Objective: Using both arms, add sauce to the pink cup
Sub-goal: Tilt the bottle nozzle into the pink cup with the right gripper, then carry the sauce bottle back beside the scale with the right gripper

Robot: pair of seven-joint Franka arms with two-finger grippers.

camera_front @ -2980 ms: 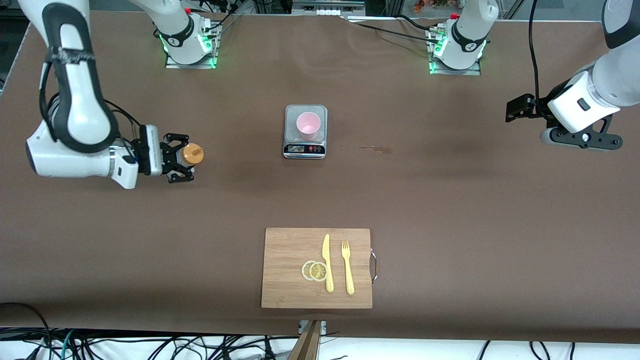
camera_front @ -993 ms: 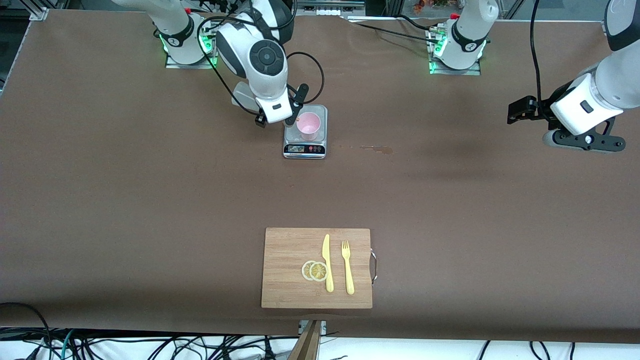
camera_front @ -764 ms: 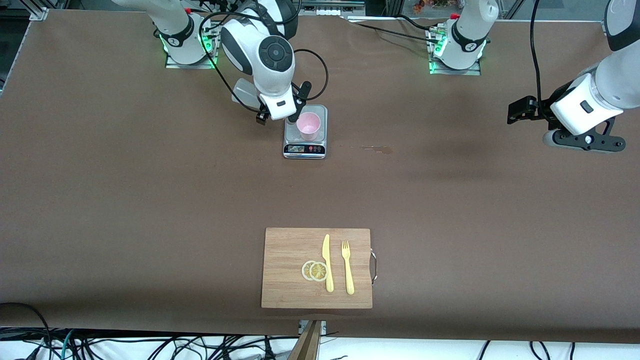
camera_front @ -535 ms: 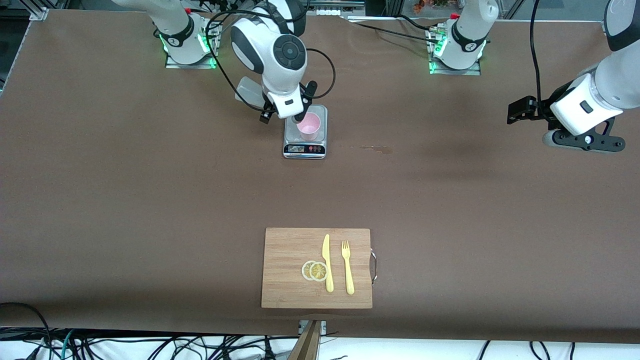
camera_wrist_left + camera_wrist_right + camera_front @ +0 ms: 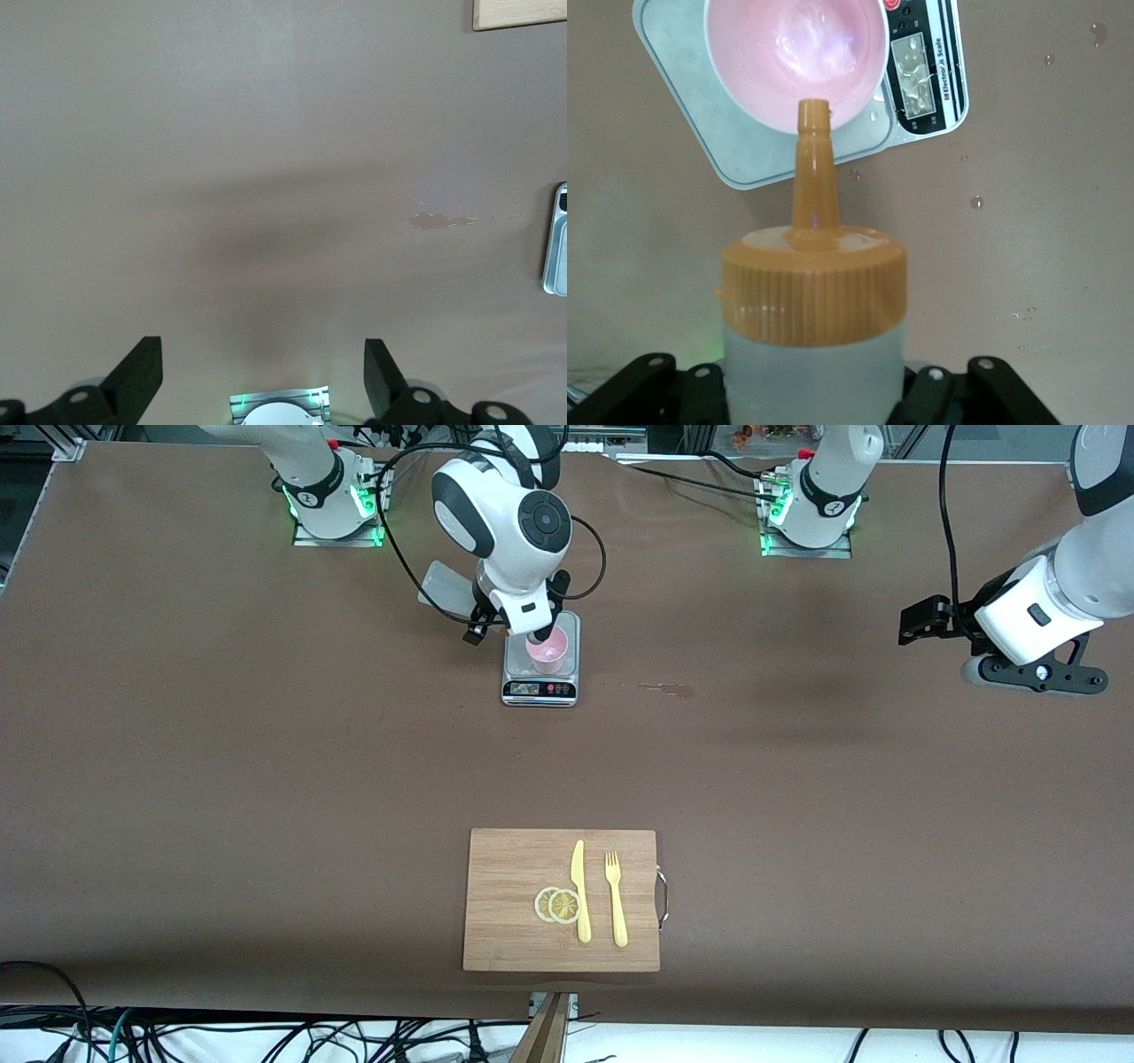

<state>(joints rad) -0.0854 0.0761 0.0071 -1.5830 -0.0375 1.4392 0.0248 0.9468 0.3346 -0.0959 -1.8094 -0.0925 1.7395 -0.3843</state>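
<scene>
- In the front view you had the right gripper (image 5: 529, 631) over the scale (image 5: 540, 686), with the arm's white wrist covering the grip itself. The pink cup (image 5: 549, 654) stood on the scale's plate, partly hidden under that wrist. The scale is the landmark here: the wooden cutting board (image 5: 562, 899), carrying a knife (image 5: 580, 890), a fork (image 5: 615, 897) and two lemon slices (image 5: 557, 904), lay nearer to the front camera than the scale and well apart from it. The left gripper (image 5: 917, 622) waited in the air toward the left arm's end of the table, well apart from the scale.
- In the left wrist view you saw the left gripper (image 5: 263, 376) with its fingers spread wide and nothing between them, only bare brown table below. One edge of the scale (image 5: 556, 243) showed, and a small pale stain (image 5: 440, 220) lay on the table between that gripper's spot and the scale.
- In the right wrist view your right gripper (image 5: 813, 390) was clamped tight on the squeeze bottle (image 5: 814, 359) of sauce. Its orange nozzle (image 5: 814, 159) pointed at the pink cup (image 5: 797, 53), the tip lined up with the cup's rim. The cup looked empty apart from a wet sheen.
- By my reading you were at the pouring step, with the bottle already tipped toward the cup. The next move called for finishing the pour, then carrying the bottle away from the cup so nothing fell on the scale.
</scene>
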